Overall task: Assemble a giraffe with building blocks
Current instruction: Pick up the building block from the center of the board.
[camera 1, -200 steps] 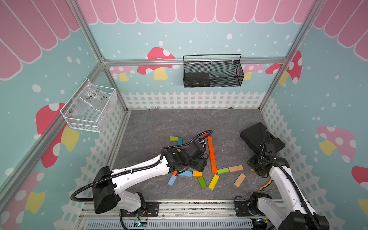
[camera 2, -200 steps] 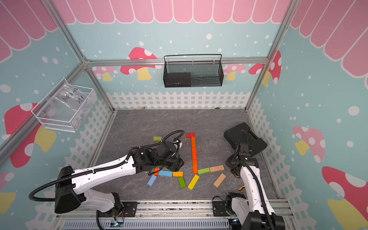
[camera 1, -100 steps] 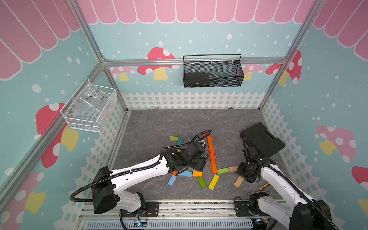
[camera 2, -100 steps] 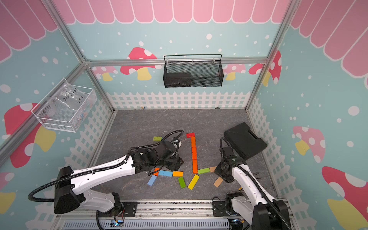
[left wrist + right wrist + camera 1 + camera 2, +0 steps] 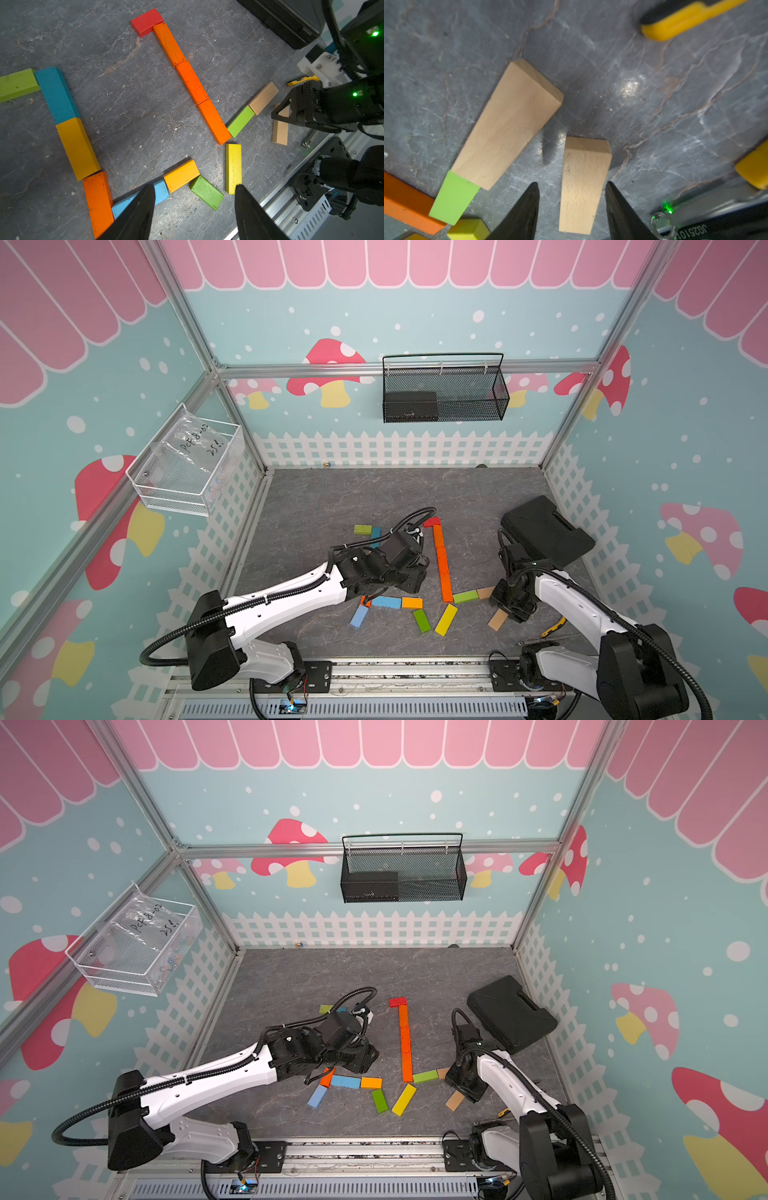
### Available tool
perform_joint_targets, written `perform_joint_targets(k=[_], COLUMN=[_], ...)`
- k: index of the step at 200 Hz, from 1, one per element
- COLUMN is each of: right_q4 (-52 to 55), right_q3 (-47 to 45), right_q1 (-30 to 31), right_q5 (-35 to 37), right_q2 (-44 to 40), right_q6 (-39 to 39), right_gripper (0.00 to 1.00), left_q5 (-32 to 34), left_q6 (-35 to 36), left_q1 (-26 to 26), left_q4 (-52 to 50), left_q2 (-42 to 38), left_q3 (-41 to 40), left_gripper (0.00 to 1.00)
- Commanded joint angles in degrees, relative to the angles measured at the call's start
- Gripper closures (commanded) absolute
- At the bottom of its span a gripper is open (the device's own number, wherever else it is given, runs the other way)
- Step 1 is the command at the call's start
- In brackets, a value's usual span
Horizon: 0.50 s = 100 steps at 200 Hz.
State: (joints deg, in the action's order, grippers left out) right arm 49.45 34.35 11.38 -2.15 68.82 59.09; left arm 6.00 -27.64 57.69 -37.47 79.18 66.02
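Counter (image 5: 332,497): all bricks lie flat, giraffe about half built by my reckoning.
Orange neck row (image 5: 441,564) laid, red brick (image 5: 146,21) capping its far end.
Green brick (image 5: 241,120) and tan brick (image 5: 263,97) run off its near end.
Right tool (image 5: 572,185): jaws apart, straddling loose tan brick (image 5: 583,166) beyond that run, not clamped.
Left tool (image 5: 195,187): apart, empty, near the neck's foot.
Legs unfinished.

Both top views are bright, evenly lit and sharp. In the right wrist view, glare spots the grey stone-patterned worktop (image 5: 631,87), a soft shadow lies beside the plain tan wooden block (image 5: 583,182), and the yellow plastic tool handle (image 5: 675,27) is blurred.
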Motion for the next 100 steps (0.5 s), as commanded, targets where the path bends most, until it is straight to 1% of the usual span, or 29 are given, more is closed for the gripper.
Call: perform_joint_targets(k=[1, 43, 100], right_q4=[1.04, 1.17, 0.83], right_q3=[0.87, 1.57, 2.13], right_q1=[0.40, 0.40, 0.40], right_q5=[1.18, 1.74, 3.22], right_q2=[1.63, 2.95, 5.45], right_q6=[0.15, -0.89, -1.15], right_gripper=[0.50, 0.51, 0.58], left_q5=[0.60, -0.11, -0.44], left_q6=[1.22, 1.86, 2.06], left_q1=[-0.86, -1.78, -2.54], left_q4=[0.12, 0.34, 0.59], left_q2=[-1.48, -1.40, -1.13], left_q3=[-0.65, -0.68, -0.45], left_gripper=[0.36, 0.36, 0.36])
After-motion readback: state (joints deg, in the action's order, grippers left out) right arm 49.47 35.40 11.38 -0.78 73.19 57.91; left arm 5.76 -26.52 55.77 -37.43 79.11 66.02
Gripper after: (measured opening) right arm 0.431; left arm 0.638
